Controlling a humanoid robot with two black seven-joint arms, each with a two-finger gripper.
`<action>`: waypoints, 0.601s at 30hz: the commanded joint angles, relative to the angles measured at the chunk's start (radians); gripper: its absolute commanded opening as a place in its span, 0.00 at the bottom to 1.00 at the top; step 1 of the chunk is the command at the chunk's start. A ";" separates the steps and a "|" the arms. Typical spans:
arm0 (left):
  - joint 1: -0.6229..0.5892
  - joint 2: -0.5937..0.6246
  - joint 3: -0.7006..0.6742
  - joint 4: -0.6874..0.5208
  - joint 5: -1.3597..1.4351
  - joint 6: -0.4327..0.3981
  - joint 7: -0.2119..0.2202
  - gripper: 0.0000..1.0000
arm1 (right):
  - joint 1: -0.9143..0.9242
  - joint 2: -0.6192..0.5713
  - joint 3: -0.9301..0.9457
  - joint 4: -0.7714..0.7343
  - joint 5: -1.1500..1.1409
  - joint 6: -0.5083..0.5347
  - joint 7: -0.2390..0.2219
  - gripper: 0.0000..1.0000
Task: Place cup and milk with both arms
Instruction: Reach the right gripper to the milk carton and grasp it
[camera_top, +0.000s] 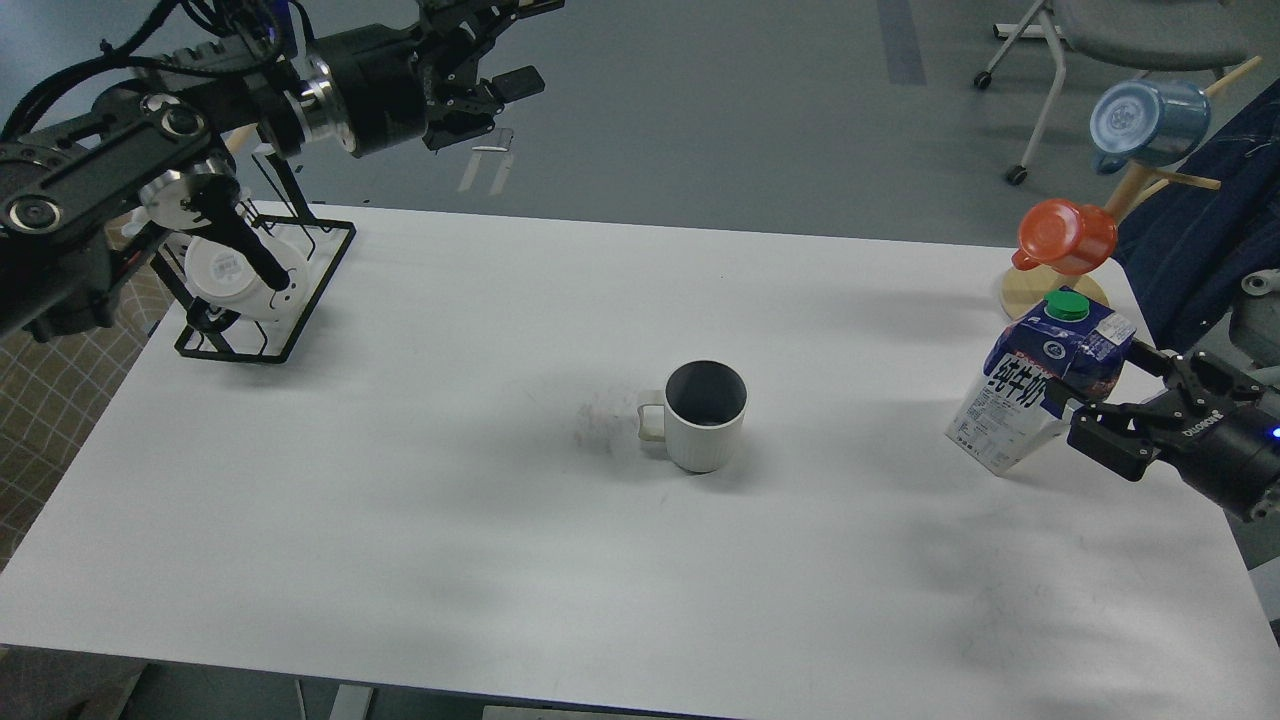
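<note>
A white ribbed cup (705, 432) with a dark inside stands upright at the table's middle, handle to the left. A blue-and-white milk carton (1020, 400) with a green cap stands upright near the right edge. My right gripper (1097, 373) is open, low over the table, with one finger in front of the carton's right side and the other behind it. I cannot tell whether they touch it. My left gripper (512, 48) is open and empty, held high beyond the table's far left edge, far from the cup.
A black wire rack (300, 300) holding a white round thing stands at the back left. A wooden cup tree (1030, 290) with an orange cup (1066, 236) and a blue cup (1147, 122) stands just behind the carton. A chair and dark cloth lie off the table's right.
</note>
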 joint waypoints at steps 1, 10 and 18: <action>0.000 -0.002 0.000 -0.001 0.000 0.000 0.001 0.92 | 0.000 0.024 -0.001 -0.012 -0.002 0.001 0.000 0.99; 0.008 0.000 -0.002 0.001 0.000 0.000 0.001 0.93 | 0.001 0.038 -0.001 -0.039 -0.002 0.001 0.000 0.83; 0.015 0.000 -0.002 -0.001 0.000 0.000 0.001 0.93 | 0.021 0.078 -0.001 -0.048 0.000 0.001 0.000 0.81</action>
